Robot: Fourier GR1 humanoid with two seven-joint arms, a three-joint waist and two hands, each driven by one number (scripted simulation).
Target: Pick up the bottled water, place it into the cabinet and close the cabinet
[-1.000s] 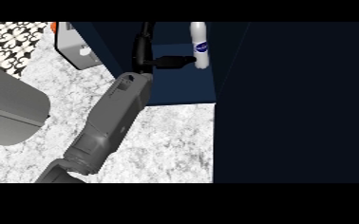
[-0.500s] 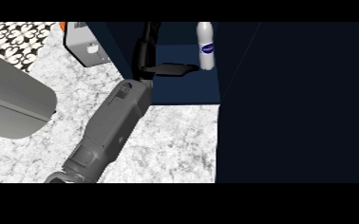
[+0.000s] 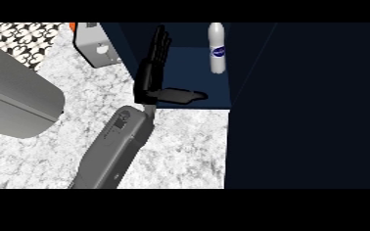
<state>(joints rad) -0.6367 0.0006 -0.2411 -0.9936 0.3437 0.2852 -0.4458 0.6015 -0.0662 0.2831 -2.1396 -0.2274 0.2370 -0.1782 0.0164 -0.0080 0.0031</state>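
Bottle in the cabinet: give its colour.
The bottle is white with a dark blue label; the head view shows it.

1. The cabinet (image 3: 189, 54) stands open toward the counter; its dark blue floor lies bare between the bottled water (image 3: 218, 47) and the left wall.
2. The bottle stands upright at the back right.
3. The left hand (image 3: 153, 78), fingers straight, fills the left of the opening.
4. A dark panel (image 3: 300, 107) walls off everything to the right.
5. The speckled counter (image 3: 184, 147) before the opening is bare.

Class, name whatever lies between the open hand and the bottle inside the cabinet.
Nothing: in the head view only bare cabinet floor separates the hand from the bottle.
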